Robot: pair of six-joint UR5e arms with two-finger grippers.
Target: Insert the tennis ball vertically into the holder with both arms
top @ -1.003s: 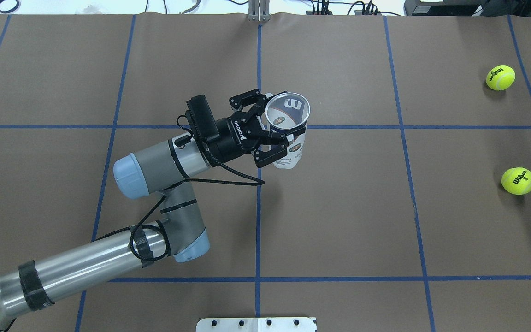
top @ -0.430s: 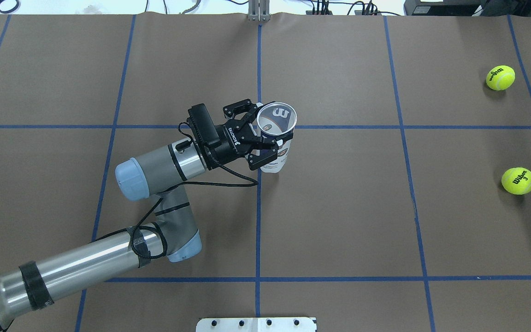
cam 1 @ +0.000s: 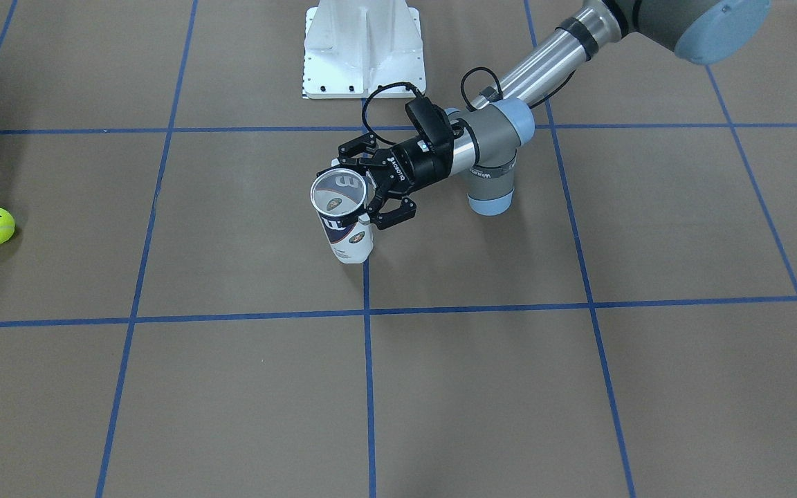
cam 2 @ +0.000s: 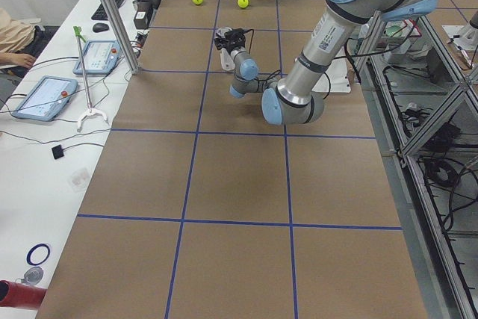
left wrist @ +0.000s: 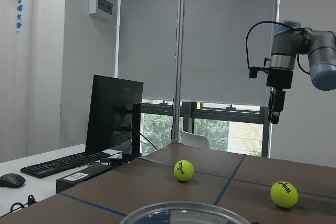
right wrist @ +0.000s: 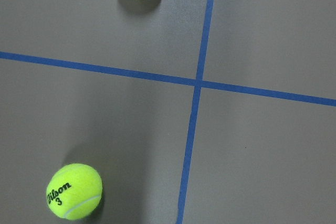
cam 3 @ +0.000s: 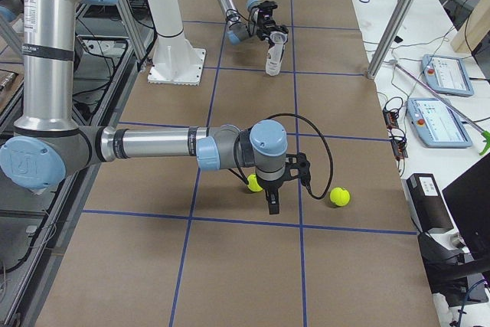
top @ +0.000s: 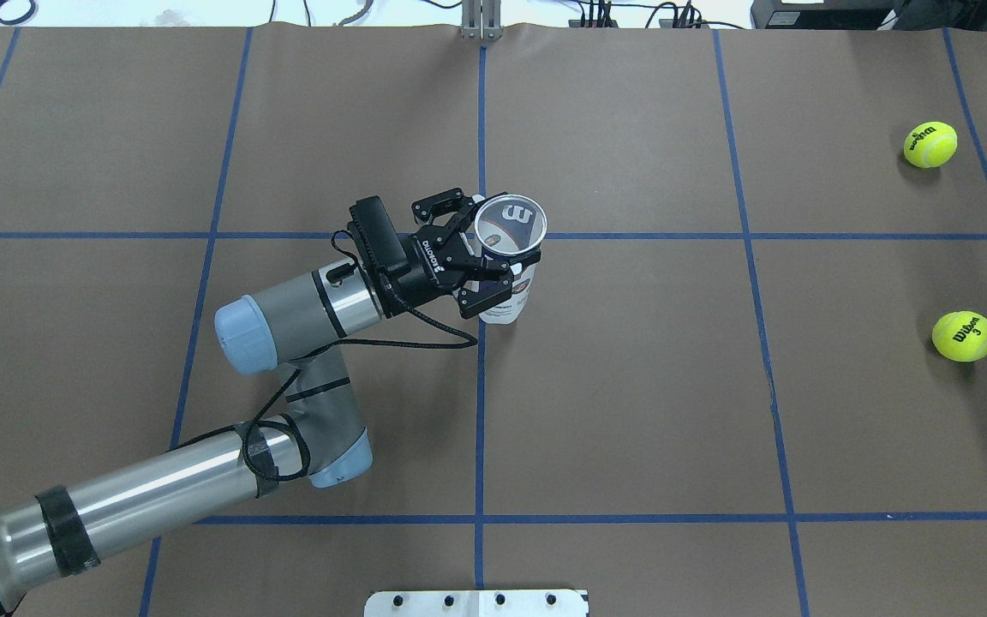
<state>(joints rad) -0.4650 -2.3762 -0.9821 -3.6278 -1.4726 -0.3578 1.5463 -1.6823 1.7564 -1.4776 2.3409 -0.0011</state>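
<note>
First, steady holder (top: pixel 510 230) upright above surface (top: pixel 631 386), left gripper (top: pixel 493 257) clamped around it (mouth up, clear for tennis ball (top: pixel 963 336)).

neon yellow tennis ball (top: pixel 963 336), blue-gridded brown table (top: pixel 631 403)

Overhead: above table (top: pixel 631 411), looking down.
Front: opposite side, steep.
Sides: table ends, lengthwise.
Left wrist: level, low.
Right wrist: straight down, close.
Shared: can (top: pixel 509 231), balls (top: pixel 963 335).
</note>
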